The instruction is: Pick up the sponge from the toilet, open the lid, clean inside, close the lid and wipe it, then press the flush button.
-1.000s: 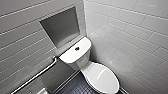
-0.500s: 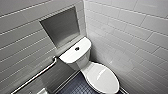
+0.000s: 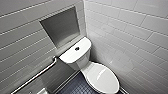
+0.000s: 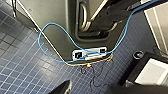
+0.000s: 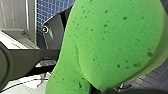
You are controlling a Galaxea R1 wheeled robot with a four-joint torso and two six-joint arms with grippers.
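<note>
**Sponge, bright green, held in right claw; toilet shut**

Item 1. Bright green, flat foam sponge (image 5: pixel 110 42), surface pitted with small darker pores. Location: clamped in the right gripper (image 5: pixel 100 90), hanging close before the right wrist camera above the dark blue small-tiled floor (image 5: pixel 50 10). The claw is closed on the sponge's edge; how wide it stands cannot be judged, as the foam hides most of it.

Item 2. White glossy ceramic toilet (image 3: pixel 82 62), boxy tank and oval bowl. Location: in the corner where two white-tiled walls meet, seen from above in the head view, well apart from the sponge.

Item 3. White smooth oval plastic lid (image 3: pixel 102 77). Condition: down, covering the bowl.

Item 4. Small round dark flush button (image 3: pixel 77 48). Location: middle of the flat white rectangular tank top (image 3: pixel 68 55).

Item 5. Left gripper. Condition: whether open or closed cannot be told. The left wrist view shows a thin light-blue cable (image 4: pixel 50 27) looping across the robot's dark grey body, above the same blue tiles.

Fittings. Grey square recessed wall niche (image 3: pixel 61 27), directly above the tank. Slim metal grab rail (image 3: pixel 35 76), running along the wall beside the tank.
</note>
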